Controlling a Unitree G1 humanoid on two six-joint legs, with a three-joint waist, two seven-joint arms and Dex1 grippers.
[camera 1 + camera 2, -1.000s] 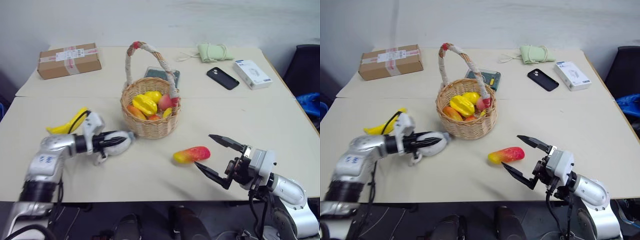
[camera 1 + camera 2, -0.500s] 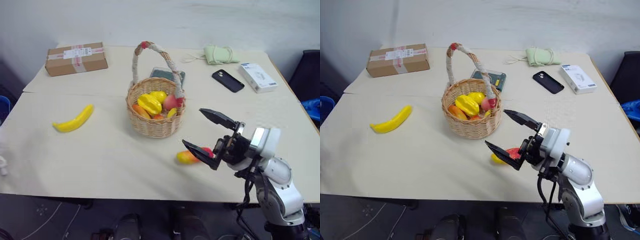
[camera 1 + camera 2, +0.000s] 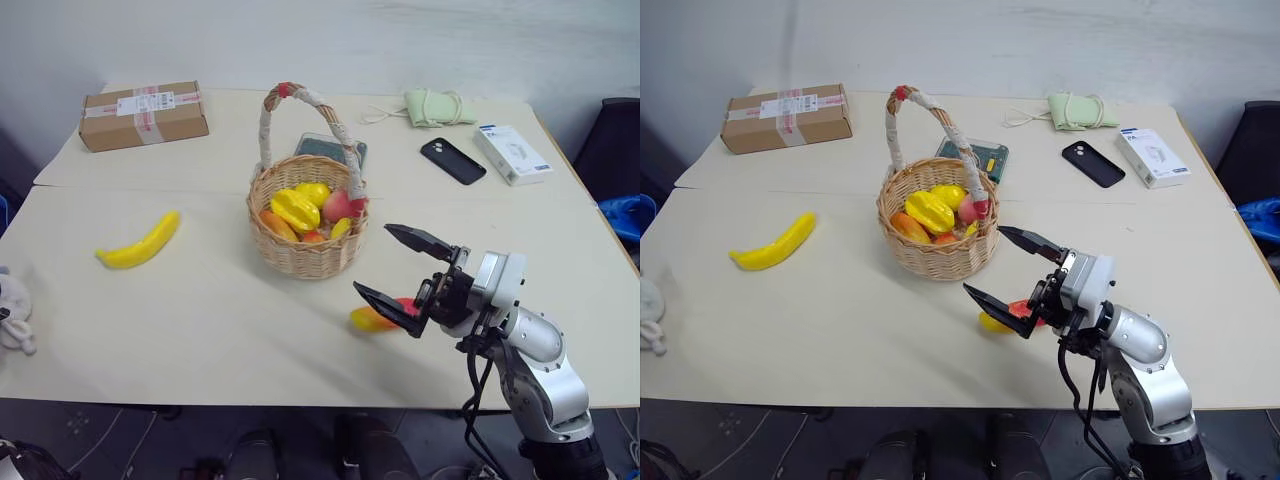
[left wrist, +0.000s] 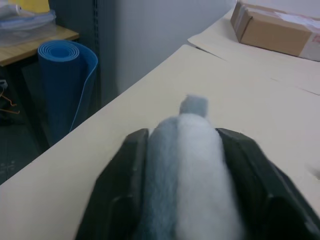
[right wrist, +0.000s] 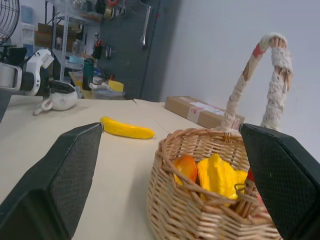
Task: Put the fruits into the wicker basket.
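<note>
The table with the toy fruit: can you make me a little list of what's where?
basket: wicker basket mid-table, yellow, orange and pink fruit inside
banana: banana on the table, left of the basket
mango: mango on the table, partly behind the right gripper
right gripper: open, above the mango
left gripper: left gripper at the table's left edge, plush toy between its fingers

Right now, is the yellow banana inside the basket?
No, the banana lies on the table, apart from the wicker basket, toward the robot's left.

Woven wicker basket (image 3: 305, 250), glossy plastic banana (image 3: 139, 241), fuzzy plush toy (image 4: 187, 165), matt cardboard box (image 3: 143, 115).
</note>
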